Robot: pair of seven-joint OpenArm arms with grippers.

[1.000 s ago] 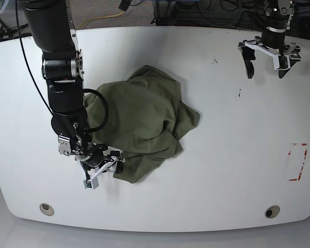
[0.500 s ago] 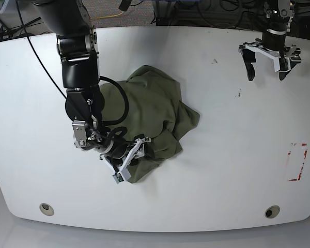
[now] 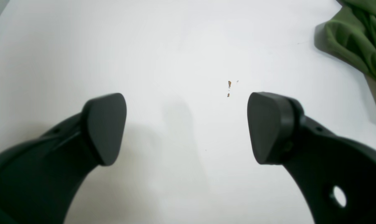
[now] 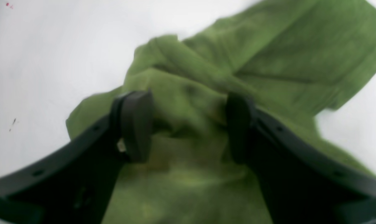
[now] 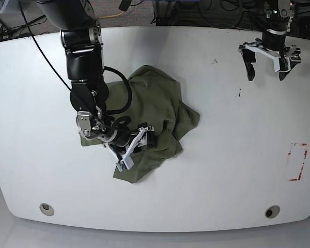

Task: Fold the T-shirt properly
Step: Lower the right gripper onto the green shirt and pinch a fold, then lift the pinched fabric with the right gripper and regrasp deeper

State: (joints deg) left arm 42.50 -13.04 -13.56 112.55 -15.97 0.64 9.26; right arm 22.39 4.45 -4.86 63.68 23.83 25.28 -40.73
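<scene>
The olive-green T-shirt [image 5: 155,108] lies crumpled in a heap left of the table's middle. My right gripper [image 5: 136,148] is low over the heap's front part. In the right wrist view its fingers [image 4: 135,124] stand apart on either side of a raised bunch of the T-shirt [image 4: 269,46]; the gripper [image 4: 189,124] is open. My left gripper [image 5: 266,70] hangs open and empty above bare table at the far right. In the left wrist view it [image 3: 188,127] is wide open, and a shirt edge [image 3: 353,34] shows at the top right.
A red tape rectangle [image 5: 298,161] marks the table near its right edge. Two round holes [image 5: 46,208] [image 5: 272,211] sit near the front edge. A small brown mark [image 3: 228,88] lies under the left gripper. Cables run behind the back edge.
My right arm has moved rightward from the shirt's front left edge onto its front part, and the fabric there lies as before. The left arm has not moved.
</scene>
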